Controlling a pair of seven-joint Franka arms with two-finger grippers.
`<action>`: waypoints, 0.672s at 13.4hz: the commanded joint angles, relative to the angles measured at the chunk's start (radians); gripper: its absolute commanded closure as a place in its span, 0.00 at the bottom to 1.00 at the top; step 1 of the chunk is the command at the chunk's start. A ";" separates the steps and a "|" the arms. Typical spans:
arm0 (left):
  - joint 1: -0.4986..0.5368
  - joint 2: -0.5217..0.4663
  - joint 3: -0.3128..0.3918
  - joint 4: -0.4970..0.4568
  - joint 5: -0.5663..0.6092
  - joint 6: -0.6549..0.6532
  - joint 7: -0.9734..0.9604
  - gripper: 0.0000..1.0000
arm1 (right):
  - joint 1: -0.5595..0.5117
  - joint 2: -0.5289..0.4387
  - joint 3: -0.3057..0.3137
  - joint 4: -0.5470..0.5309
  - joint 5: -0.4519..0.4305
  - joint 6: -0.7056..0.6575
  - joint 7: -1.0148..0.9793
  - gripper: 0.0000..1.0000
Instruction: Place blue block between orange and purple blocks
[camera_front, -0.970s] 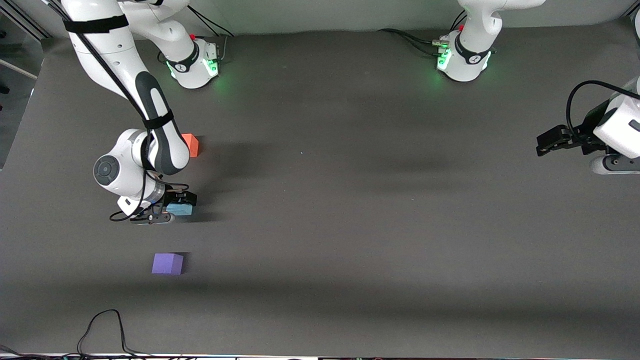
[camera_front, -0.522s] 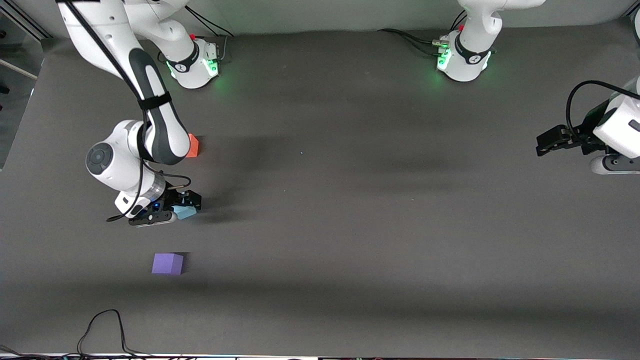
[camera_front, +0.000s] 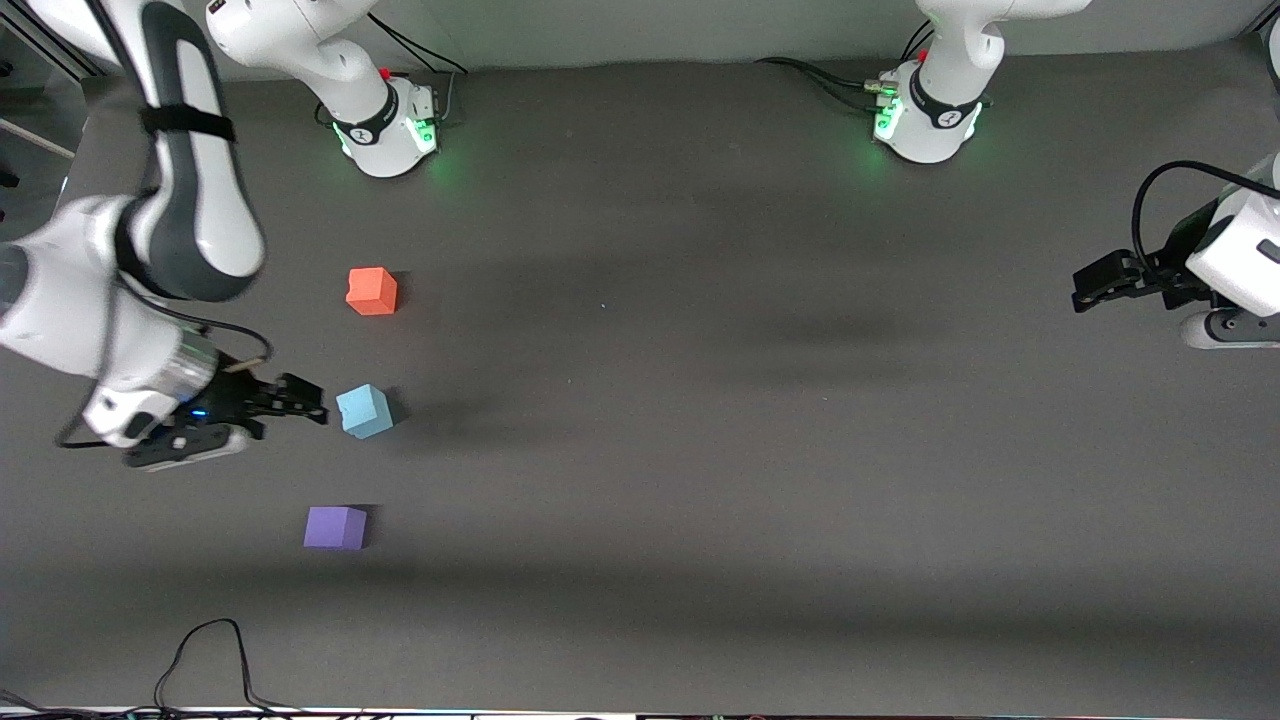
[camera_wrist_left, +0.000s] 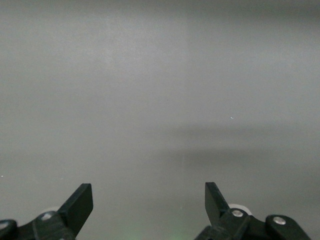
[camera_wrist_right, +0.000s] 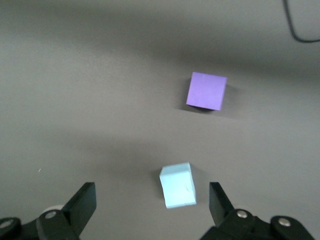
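Observation:
The sky-blue block (camera_front: 364, 411) lies on the grey table, slightly turned, between the orange-red block (camera_front: 372, 291), farther from the front camera, and the lilac-purple block (camera_front: 335, 527), nearer. My right gripper (camera_front: 303, 399) is open and empty, apart from the blue block, toward the right arm's end of the table. In the right wrist view the blue block (camera_wrist_right: 177, 185) shows between the spread fingers of the gripper (camera_wrist_right: 151, 189), with the purple block (camera_wrist_right: 206, 90) farther off. My left gripper (camera_front: 1085, 290) waits open at the left arm's end of the table, and its wrist view (camera_wrist_left: 147, 187) shows only bare table.
A black cable (camera_front: 200, 650) loops on the table near the front edge, nearer to the front camera than the purple block. It also shows in the right wrist view (camera_wrist_right: 300, 27). The two arm bases (camera_front: 385, 120) (camera_front: 925, 115) stand along the back edge.
My right gripper has let go of the blue block and drawn away toward the right arm's end. The blue block now lies free, and the orange block is uncovered. The left arm has not moved.

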 joint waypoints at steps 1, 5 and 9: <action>-0.004 -0.019 0.002 -0.015 -0.002 0.000 -0.003 0.00 | 0.001 0.016 -0.015 0.196 -0.032 -0.231 0.061 0.00; -0.004 -0.020 0.002 -0.015 -0.002 0.000 -0.003 0.00 | -0.125 -0.082 0.179 0.293 -0.135 -0.462 0.265 0.00; -0.004 -0.020 0.002 -0.015 -0.002 -0.003 -0.003 0.00 | -0.526 -0.197 0.692 0.236 -0.244 -0.505 0.388 0.00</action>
